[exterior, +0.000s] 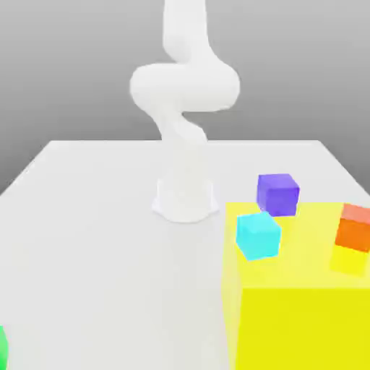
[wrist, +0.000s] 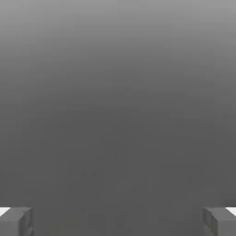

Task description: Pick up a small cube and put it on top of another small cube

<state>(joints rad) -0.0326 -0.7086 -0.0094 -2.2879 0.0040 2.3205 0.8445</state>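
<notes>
White table (exterior: 94, 238): green cube (exterior: 2, 347) at edge, orange cube (exterior: 354, 230) far; hand (wrist: 118, 221) fingers apart.

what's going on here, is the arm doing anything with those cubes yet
Not yet. The white arm stands upright at the back of the table, away from all the cubes. In the hand view its gripper is open, with nothing between the fingers. The green cube sits at the exterior view's lower left edge. The orange cube rests on the big yellow block, as do the cyan cube and the purple cube.
</notes>
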